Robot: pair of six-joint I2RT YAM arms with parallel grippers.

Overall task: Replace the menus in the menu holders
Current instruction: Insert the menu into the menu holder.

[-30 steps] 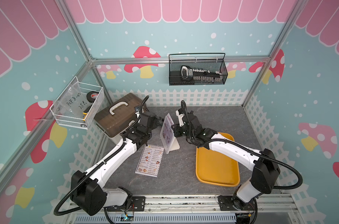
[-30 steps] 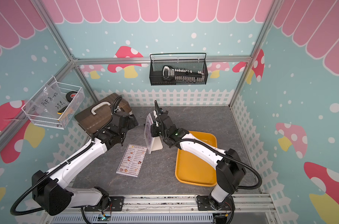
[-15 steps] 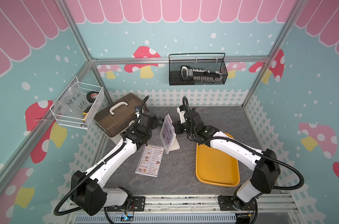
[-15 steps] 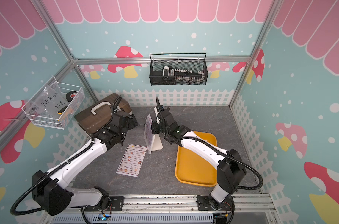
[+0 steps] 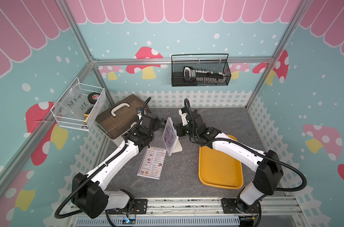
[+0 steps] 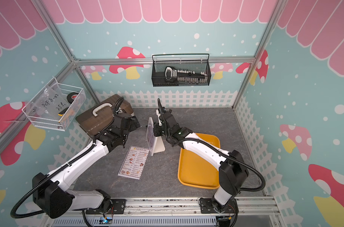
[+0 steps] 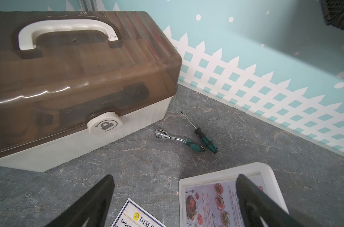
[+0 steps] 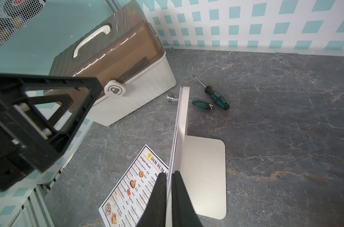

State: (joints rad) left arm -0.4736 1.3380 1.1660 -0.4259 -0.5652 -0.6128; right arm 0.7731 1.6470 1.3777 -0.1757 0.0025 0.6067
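The menu holder (image 5: 176, 150) stands upright in the middle of the table (image 5: 187, 182), its flat foot pointing right toward the yellow tray (image 5: 219, 171). Inside it sits a menu (image 7: 212, 202) with food photos, facing left.

The right gripper (image 8: 169, 174) is at the holder's top edge, on its right side. Its fingers (image 8: 179, 198) are pinched almost together on a thin white edge there. Whether they grip the paper or the plastic front cannot be told.

The left gripper (image 7: 174, 176) hovers just left of the holder, fingers spread wide and holding nothing. In the left wrist view one finger crosses in front of the holder's face.

The DIM SUM INN menu (image 5: 152, 163) lies flat on the table, near and left of the holder, with its far right corner just beside the foot. Farther back, a ratchet (image 7: 173, 138) and a screwdriver (image 7: 205, 140) lie side by side on the table, handles touching, between the holder and the brown-lidded toolbox (image 5: 116, 121) in the far left corner.
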